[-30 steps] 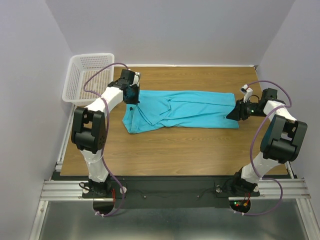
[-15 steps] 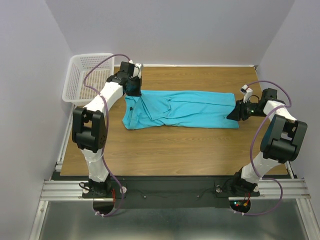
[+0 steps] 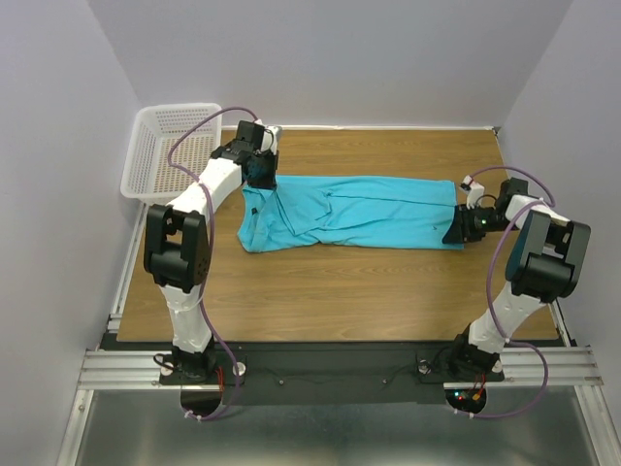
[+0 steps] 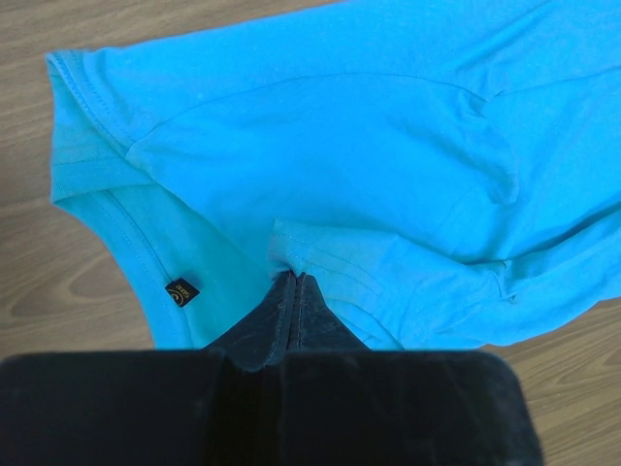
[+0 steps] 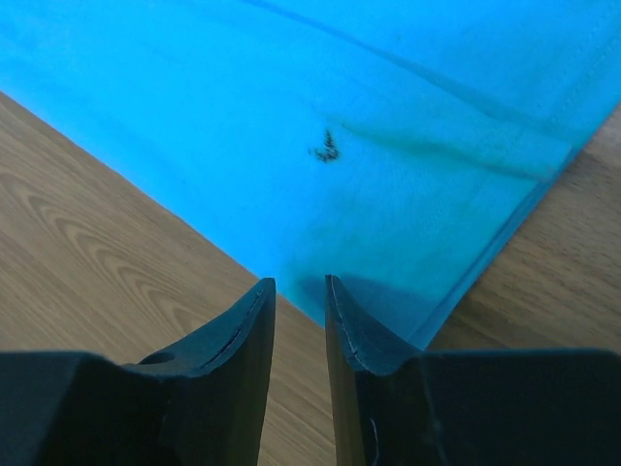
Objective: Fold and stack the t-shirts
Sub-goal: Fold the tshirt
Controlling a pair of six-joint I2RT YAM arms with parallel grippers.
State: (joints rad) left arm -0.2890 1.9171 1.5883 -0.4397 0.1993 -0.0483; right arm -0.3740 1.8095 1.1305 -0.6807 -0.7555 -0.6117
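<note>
The turquoise-blue t-shirt [image 3: 359, 209] lies stretched left to right across the wooden table, folded lengthwise. My left gripper [image 3: 260, 179] is shut on a pinched fold of the shirt [image 4: 320, 136] near its neck end, at the back left. The small dark label [image 4: 180, 291] shows just left of the fingers. My right gripper [image 3: 456, 234] is at the shirt's near right corner. Its jaws stand a little apart over the edge of the cloth [image 5: 291, 116] and hold nothing. A small dark speck [image 5: 327, 149] sits on the cloth ahead of them.
A white mesh basket [image 3: 165, 146] stands at the back left corner, beside the left arm. Bare wooden table [image 3: 340, 282] runs between the shirt and the arm bases. Walls close in on the left, back and right.
My left gripper has pulled the shirt's left end a little toward the back. My right gripper has come down toward the cloth at the near right corner.
</note>
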